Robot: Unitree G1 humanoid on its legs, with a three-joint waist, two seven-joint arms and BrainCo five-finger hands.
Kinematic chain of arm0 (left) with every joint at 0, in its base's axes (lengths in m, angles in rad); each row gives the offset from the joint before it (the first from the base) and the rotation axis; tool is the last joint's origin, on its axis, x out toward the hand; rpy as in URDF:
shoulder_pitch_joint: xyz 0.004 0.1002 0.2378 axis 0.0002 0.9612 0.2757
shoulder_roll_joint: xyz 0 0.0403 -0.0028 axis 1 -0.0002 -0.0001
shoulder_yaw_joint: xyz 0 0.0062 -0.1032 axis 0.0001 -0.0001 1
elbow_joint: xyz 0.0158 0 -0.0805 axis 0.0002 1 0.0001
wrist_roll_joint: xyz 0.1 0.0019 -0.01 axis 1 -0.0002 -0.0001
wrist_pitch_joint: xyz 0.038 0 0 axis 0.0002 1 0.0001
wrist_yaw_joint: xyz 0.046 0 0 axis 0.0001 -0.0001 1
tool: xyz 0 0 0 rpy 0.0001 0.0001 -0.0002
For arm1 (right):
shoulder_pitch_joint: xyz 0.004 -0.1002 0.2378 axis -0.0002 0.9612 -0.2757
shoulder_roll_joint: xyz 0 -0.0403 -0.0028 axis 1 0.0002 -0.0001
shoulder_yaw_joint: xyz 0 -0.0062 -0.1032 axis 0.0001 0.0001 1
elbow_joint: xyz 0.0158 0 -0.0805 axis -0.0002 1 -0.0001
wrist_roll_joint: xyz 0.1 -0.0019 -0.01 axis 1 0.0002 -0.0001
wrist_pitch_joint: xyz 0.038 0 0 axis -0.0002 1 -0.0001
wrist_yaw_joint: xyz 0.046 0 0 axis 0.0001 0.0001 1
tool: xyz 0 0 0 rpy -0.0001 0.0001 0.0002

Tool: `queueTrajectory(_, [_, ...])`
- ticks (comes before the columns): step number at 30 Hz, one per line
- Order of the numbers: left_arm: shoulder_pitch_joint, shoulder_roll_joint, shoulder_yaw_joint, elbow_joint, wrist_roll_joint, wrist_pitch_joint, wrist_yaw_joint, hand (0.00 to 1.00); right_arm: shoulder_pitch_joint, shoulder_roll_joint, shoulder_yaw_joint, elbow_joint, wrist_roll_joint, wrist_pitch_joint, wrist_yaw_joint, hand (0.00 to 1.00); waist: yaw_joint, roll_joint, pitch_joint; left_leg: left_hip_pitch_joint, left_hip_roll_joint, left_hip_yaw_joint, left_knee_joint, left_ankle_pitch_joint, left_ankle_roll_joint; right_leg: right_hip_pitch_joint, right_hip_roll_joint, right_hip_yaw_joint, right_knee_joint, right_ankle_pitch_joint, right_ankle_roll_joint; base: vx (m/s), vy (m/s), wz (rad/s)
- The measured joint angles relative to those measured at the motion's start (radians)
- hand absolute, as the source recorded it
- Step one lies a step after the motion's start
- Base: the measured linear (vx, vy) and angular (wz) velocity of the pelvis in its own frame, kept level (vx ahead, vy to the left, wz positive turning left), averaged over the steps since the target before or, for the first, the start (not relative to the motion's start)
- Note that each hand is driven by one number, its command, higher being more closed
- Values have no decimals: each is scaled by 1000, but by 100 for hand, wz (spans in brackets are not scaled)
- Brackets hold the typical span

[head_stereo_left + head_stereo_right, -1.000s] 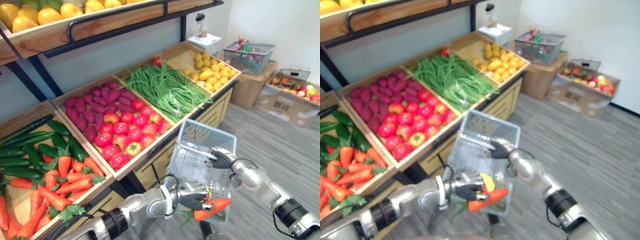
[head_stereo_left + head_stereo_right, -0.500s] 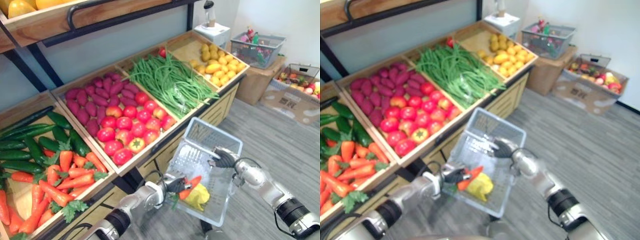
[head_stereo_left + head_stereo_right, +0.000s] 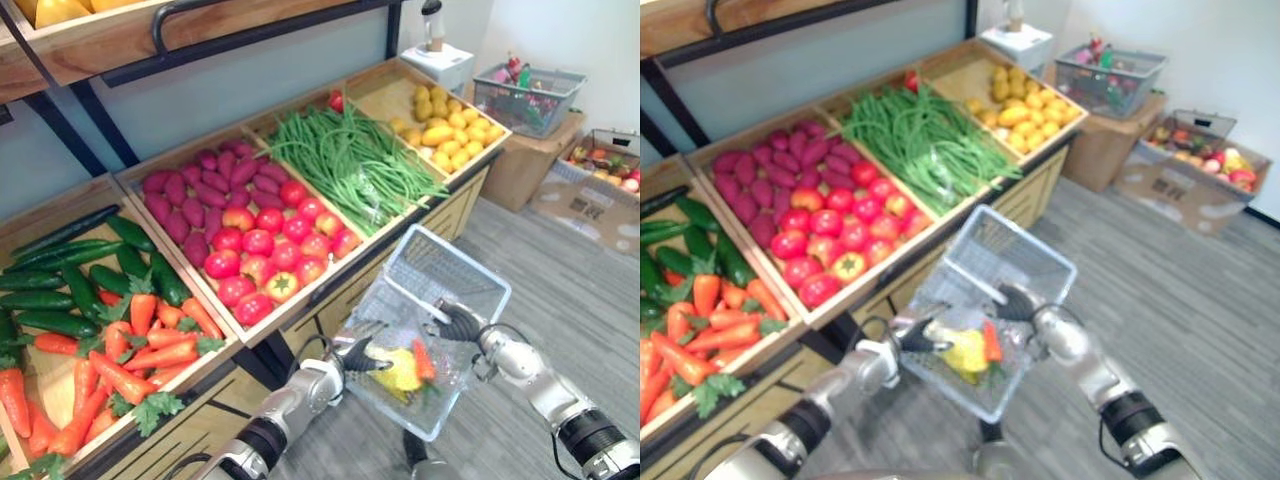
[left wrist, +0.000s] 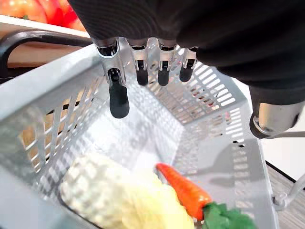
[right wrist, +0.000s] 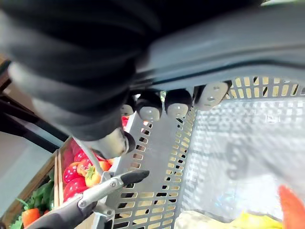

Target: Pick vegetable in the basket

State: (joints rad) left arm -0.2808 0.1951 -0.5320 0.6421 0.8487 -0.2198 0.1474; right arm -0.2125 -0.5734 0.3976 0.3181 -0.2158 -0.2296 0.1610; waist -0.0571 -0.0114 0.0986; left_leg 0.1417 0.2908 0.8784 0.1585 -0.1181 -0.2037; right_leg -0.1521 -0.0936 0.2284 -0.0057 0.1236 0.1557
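My left robot hand [image 3: 358, 353] is at the near edge of the basket [image 3: 455, 270]. Its fingers are straight and it holds nothing. My right robot hand [image 3: 460, 322] has its fingers curled around the handle of the basket and holds it up over the floor, just in front of the desk [image 3: 330, 285] with all the food. The carrot [image 3: 424, 360] lies inside the basket, at the bottom, with its green leaves at one end. It is touching a yellow cabbage [image 3: 398, 370] that is in there too. So I think the main job is done for this carrot: it is in the basket and no hand is on it. What may be left is to pull my left arm away, or to go and get one more from the bin of carrots [image 3: 120, 350]. There is dark print on the cardboard box [image 3: 590, 205] on the floor, but it is too small for me to read.
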Motion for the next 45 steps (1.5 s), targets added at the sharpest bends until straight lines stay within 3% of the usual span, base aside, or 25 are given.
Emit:
queueTrajectory(9, [11,3,18,-133,-3,-2,-1,0,47,0,-43,-5,2,1,2,100,4,-1,0,-29,-10,-57,-14,12,15,8,-19,-47,-8,0,0,-21,-2,18])
queueTrajectory(14, [141,66,161,-527,-57,-48,2,0,168,0,-181,11,2,-2,2,100,7,-2,-2,-59,-44,-174,-76,53,36,44,-60,-152,-10,-17,21,-18,6,60])
queueTrajectory(21, [299,197,343,-852,-140,-101,5,0,289,24,-334,153,-8,-6,-6,100,22,-10,-28,-91,-115,-352,-206,149,68,92,-118,-325,-10,-45,33,-5,13,80])
queueTrajectory(26, [367,200,461,-1008,-178,-121,46,0,312,123,-484,358,-58,1,-55,100,38,-17,-51,-113,-141,-462,-260,196,83,132,-141,-425,-9,-63,33,-15,10,72])
queueTrajectory(29, [395,195,531,-1086,-178,-123,96,0,320,166,-581,467,-61,10,-126,100,44,-17,-69,-134,-149,-526,-261,209,90,157,-149,-484,-6,-80,31,-20,4,54])
queueTrajectory(31, [410,177,566,-1099,-178,-123,128,0,324,188,-629,535,-61,14,-161,100,50,-17,-88,-151,-149,-562,-262,219,90,160,-150,-516,6,-93,30,-22,-9,55])
queueTrajectory(37, [544,-19,709,-1061,-264,-101,203,0,356,272,-773,720,-58,41,-249,100,80,-28,-125,-207,-150,-677,-262,250,91,182,-147,-632,25,-127,16,-21,-14,55])
queueTrajectory(39, [570,-64,754,-961,-303,-93,207,0,370,295,-809,754,-57,54,-270,100,92,-25,-127,-215,-153,-709,-262,255,91,197,-146,-664,25,-132,12,-24,-7,57])
queueTrajectory(45, [636,-125,889,-387,-372,-35,258,0,419,376,-869,759,-39,72,-338,100,96,-32,-130,-231,-170,-803,-262,255,94,244,-146,-752,25,-161,16,-36,-2,42])
